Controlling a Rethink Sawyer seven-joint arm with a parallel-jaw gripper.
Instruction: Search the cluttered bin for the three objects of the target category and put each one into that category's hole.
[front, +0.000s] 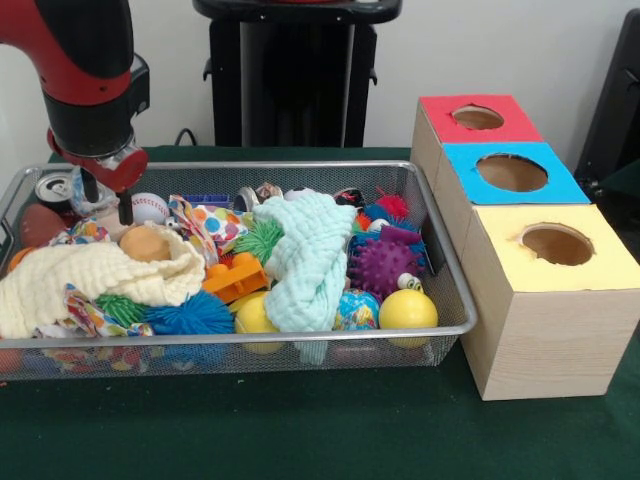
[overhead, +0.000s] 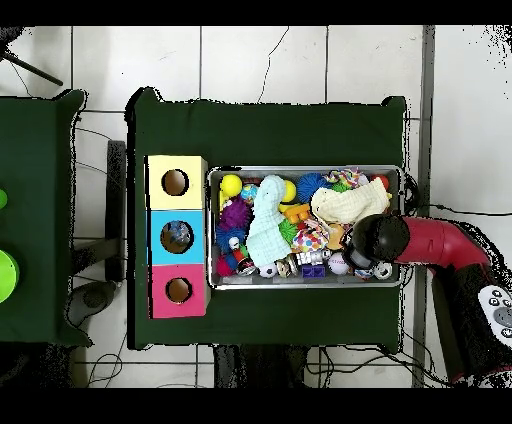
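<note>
My gripper (front: 107, 203) hangs open over the far left corner of the wire bin (front: 250, 342), fingertips just above the clutter, between a drink can (front: 55, 187) and a baseball (front: 150, 207). Whether anything sits between the fingers is unclear. A tan ball (front: 145, 243) rests on a cream cloth (front: 95, 278) just in front of the gripper. The bin also holds a mint cloth (front: 310, 255), a purple spiky ball (front: 385, 263), yellow balls (front: 408, 308), a blue spiky ball (front: 190, 315) and an orange toy (front: 236, 276). In the overhead view the arm's wrist (overhead: 375, 243) hides the gripper.
Beside the bin stands a wooden box with a red hole (front: 478, 117), a blue hole (front: 512, 172) and a yellow hole (front: 557, 243). In the overhead view they are red (overhead: 179, 291), blue (overhead: 177, 237) and yellow (overhead: 175, 182), left of the bin (overhead: 300, 169). Green cloth covers the table (front: 300, 430).
</note>
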